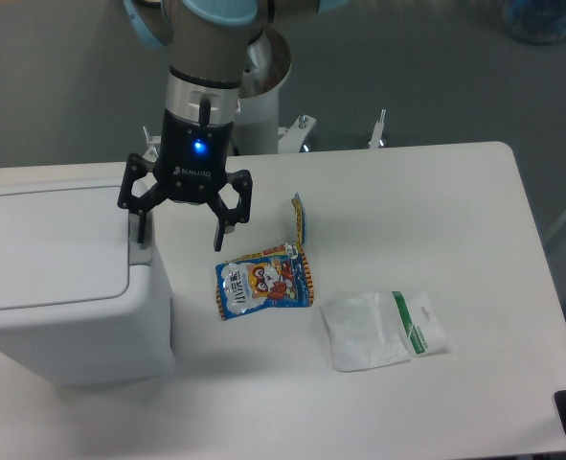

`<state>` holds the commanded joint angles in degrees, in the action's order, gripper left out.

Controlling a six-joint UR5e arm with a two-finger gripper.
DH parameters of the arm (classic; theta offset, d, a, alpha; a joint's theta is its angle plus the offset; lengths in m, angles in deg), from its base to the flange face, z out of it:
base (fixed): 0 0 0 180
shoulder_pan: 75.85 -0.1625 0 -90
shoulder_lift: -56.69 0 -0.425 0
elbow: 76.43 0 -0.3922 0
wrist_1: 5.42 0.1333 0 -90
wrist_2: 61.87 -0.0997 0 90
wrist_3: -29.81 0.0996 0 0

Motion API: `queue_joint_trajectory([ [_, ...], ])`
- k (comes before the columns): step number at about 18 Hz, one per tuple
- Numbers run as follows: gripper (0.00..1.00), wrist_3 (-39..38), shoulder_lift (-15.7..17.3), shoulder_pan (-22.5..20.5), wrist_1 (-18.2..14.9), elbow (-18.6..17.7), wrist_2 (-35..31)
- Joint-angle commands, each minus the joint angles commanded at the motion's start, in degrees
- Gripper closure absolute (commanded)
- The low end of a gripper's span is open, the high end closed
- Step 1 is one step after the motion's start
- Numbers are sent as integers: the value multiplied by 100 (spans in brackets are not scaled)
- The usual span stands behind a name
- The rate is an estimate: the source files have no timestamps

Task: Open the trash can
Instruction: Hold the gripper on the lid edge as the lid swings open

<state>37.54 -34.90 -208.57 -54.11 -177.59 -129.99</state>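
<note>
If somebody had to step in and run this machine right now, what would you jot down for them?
Gripper: open, holding nothing, hanging at the right end of the trash can, one finger right by the grey push-button tab; contact can't be judged.
Trash can: on the left of the table, lid flat and closed.
Also on the table: a blue snack packet and a white pouch with a green strip, both untouched.
Done: the approach, by the look of it.
Left: press the tab so the lid opens.

The trash can [62,287] looks like smooth white plastic; the bench [436,211] is matt white; the snack packet [261,285] is glossy printed foil; the pincer [181,227] is matt black.
</note>
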Motion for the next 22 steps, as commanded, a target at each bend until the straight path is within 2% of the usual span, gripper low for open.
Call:
queue_joint_trajectory([
  [14,0,-9,-9,0,0,9,-9],
  [19,0,0,79,-26,-9,175,18],
  [22,0,26,88,-184,-9,377,18],
])
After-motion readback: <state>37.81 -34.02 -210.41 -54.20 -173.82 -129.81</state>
